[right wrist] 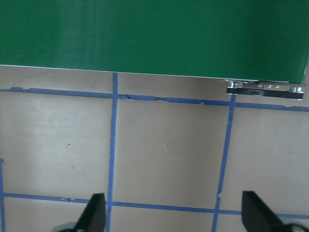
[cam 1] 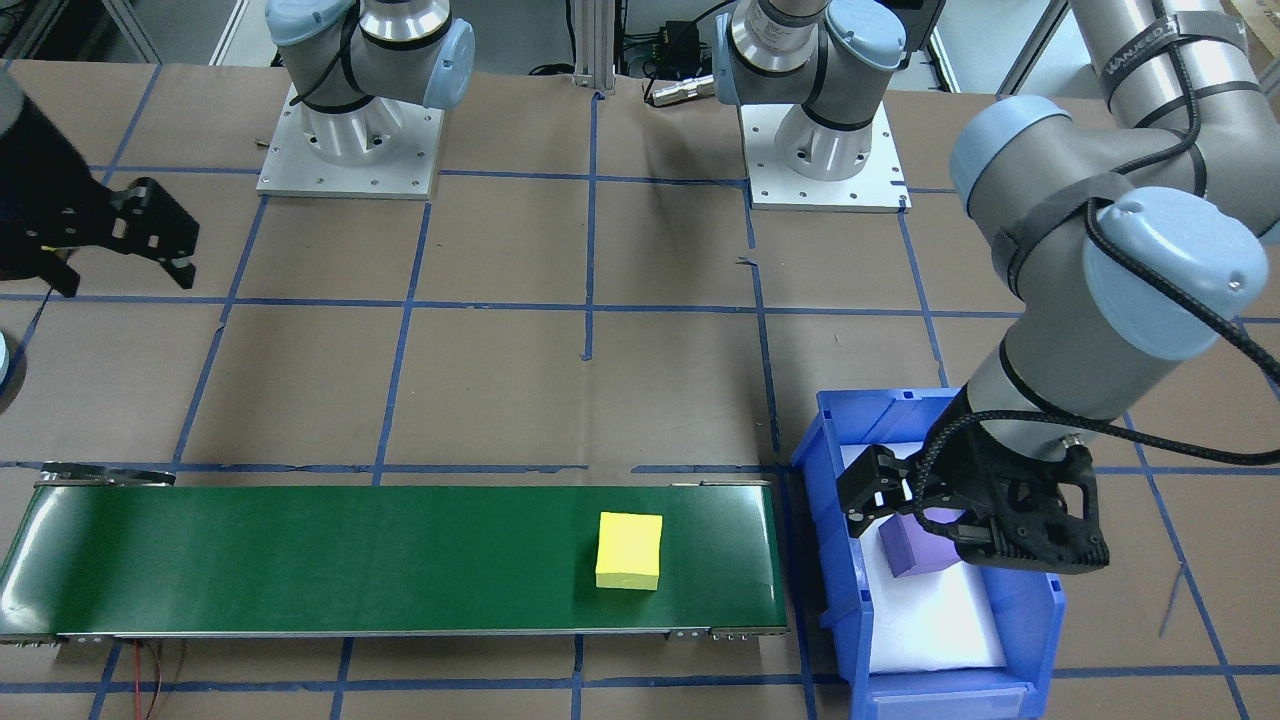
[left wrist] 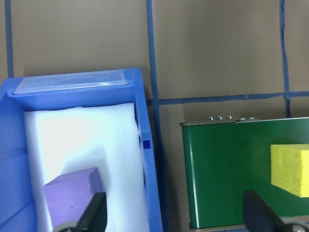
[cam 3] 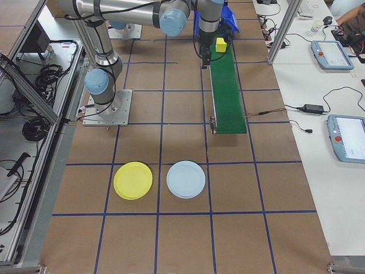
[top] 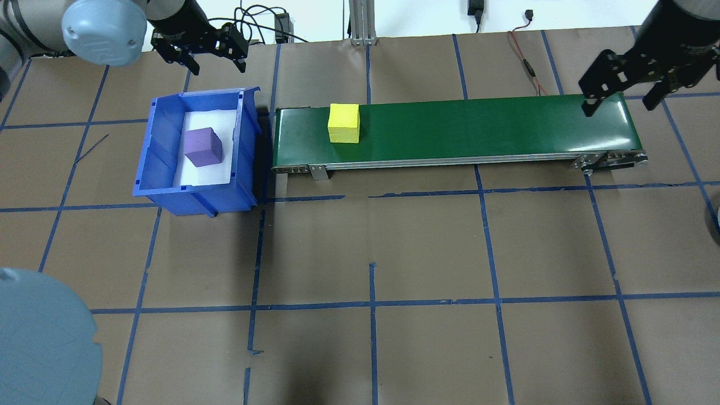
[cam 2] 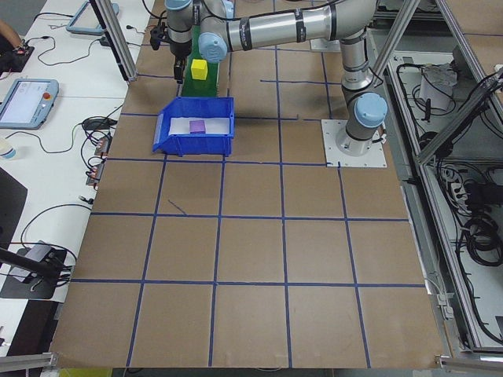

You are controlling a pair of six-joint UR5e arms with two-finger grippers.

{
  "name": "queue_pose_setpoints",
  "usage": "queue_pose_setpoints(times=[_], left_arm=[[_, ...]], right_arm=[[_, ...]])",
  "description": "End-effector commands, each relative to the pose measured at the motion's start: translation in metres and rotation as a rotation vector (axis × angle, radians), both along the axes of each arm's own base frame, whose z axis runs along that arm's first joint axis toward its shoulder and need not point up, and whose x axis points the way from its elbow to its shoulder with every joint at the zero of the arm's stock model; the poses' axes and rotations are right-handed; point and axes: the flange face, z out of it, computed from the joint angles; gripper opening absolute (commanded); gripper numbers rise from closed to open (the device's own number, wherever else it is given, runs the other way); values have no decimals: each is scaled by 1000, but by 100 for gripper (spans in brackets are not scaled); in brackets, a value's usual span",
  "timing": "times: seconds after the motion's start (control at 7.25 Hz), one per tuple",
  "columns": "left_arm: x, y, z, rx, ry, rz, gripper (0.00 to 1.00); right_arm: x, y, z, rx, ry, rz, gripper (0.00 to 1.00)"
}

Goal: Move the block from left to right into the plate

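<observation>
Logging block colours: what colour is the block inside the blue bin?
Purple block; clearest in the overhead exterior view.

Counts: 2 blocks, 2 plates, 1 bin, 1 conveyor, 2 arms with 2 grippers.

One yellow block on the green conveyor near its left end; one purple block inside the blue bin. Two plates on the table past the conveyor's other end, side by side: one yellow plate, one pale blue plate. One left gripper, one right gripper, both with fingers spread, both empty.
</observation>
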Motion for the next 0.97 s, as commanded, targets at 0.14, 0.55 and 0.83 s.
queue_pose_setpoints(times=[0.14, 0.55, 0.83], left_arm=[[68, 7, -77, 18, -49, -39, 100], [78, 2, -133, 120, -102, 1, 100], [77, 5, -146, 150, -97, 1, 98]], right_arm=[[-88, -47, -62, -35, -13, 31, 100], [-87, -70, -97, -59, -117, -10, 100], [-85, -72, -106, -61, -151, -49, 100]])
